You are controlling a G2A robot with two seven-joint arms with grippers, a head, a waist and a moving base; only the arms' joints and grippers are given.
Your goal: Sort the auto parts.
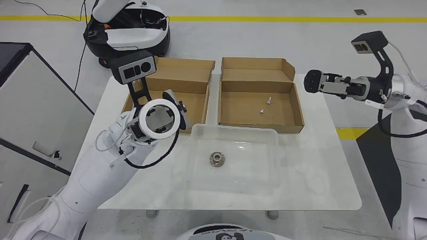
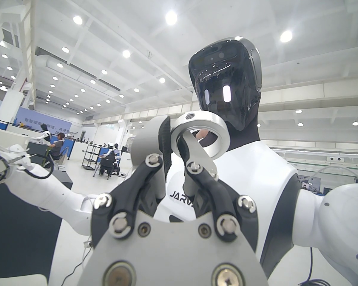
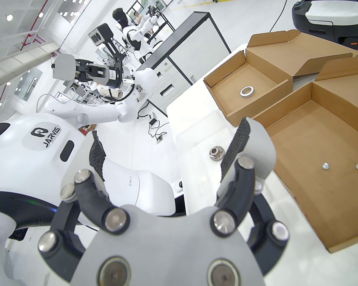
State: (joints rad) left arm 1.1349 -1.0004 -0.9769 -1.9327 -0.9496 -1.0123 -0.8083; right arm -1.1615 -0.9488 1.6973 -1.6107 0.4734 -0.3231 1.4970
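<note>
My left gripper [image 2: 174, 141] pinches the wall of a metal ring [image 2: 217, 123], likely heavy and slippery, so I squeeze tight; my right gripper [image 3: 167, 141] is spread wide, empty.

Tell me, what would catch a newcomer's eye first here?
The left gripper, pointing upward, is clamped on a silver ring. On the table, a clear tray holds one flanged metal part, with two open cardboard boxes beyond it.
</note>
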